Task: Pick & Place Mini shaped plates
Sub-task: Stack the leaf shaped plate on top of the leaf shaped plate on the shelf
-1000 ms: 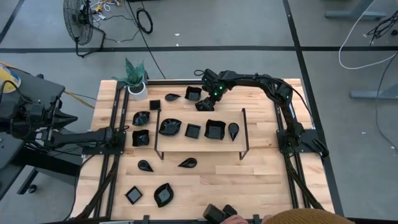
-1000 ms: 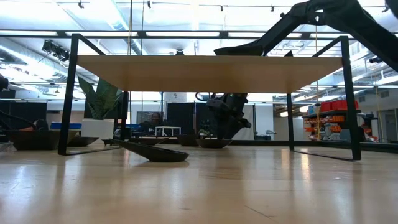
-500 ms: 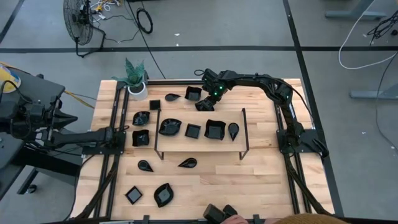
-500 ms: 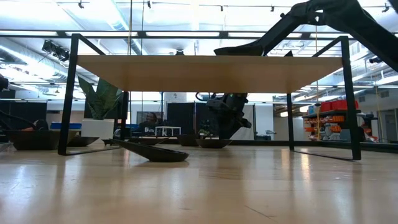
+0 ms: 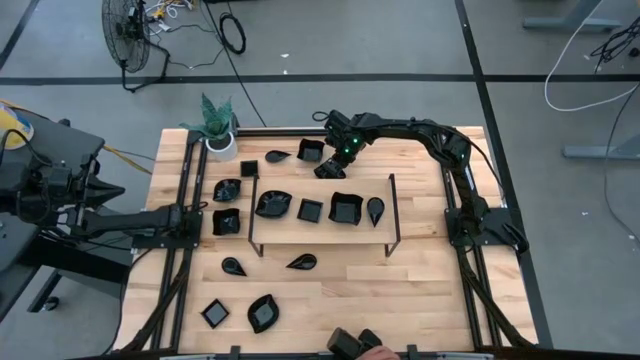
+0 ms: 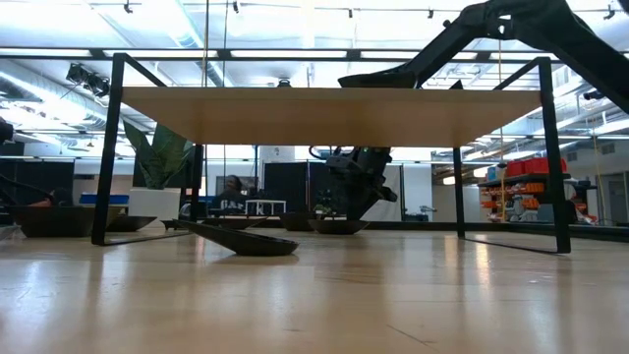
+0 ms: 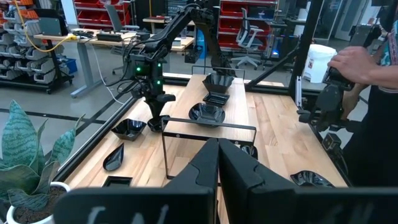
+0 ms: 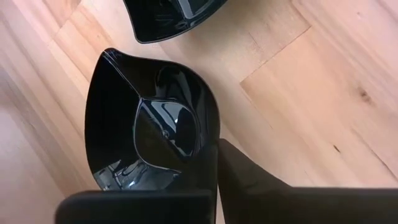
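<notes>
Black glossy mini shaped plates lie about the table and on the wire-frame shelf (image 5: 320,215). My right gripper (image 5: 327,166) stands at the far middle of the table, pointing down, shut on a rounded plate (image 8: 149,130), which also shows as the plate (image 5: 323,171) in the high view. This plate rests on the table next to a square plate (image 5: 311,150). My left gripper (image 5: 205,215) waits shut at the table's left side, with nothing between its fingers (image 7: 217,163). My right gripper has the rounded plate by its rim (image 8: 213,144) on one side. One finger (image 8: 249,177) shows outside the rim. The other cannot be told apart from the black inside of the plate. The fingers come from above, and the plate's underside stays on the table.
A white pot with a green plant (image 5: 218,130) stands at the far left corner. Several plates (image 5: 345,208) sit on the shelf, and others (image 5: 263,312) lie near the front edge. A person's hand (image 5: 375,351) holds a black device at the near edge.
My right gripper has shut on the rounded plate's rim without moving from its place, and the plate stays on the table. A person's head at the near edge has gone out of the high view.
</notes>
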`<state>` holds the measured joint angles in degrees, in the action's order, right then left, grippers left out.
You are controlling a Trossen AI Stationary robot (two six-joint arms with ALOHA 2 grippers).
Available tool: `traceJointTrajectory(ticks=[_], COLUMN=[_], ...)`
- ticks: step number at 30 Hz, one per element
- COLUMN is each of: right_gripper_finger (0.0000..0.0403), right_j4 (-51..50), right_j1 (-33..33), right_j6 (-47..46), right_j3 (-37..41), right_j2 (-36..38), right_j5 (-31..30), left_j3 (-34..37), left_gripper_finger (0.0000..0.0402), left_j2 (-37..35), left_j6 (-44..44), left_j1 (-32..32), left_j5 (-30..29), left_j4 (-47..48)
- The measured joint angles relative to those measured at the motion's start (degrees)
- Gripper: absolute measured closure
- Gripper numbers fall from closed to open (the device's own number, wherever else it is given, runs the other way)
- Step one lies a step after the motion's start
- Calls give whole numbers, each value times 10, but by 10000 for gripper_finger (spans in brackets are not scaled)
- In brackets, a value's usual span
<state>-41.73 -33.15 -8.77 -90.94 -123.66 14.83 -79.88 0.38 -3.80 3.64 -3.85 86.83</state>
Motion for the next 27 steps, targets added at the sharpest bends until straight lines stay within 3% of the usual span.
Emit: traceJointTrajectory(ticks=[27], right_gripper_finger=[403], right_j4=[-9], right_j1=[-12], right_j6=[-43], right_j3=[-15], right_j2=[144], right_j5=[-4], left_j3=[0], left_gripper_finger=[383], left_j2=[0], left_j6=[0], left_j1=[0], left_j5=[0], left_j4=[0])
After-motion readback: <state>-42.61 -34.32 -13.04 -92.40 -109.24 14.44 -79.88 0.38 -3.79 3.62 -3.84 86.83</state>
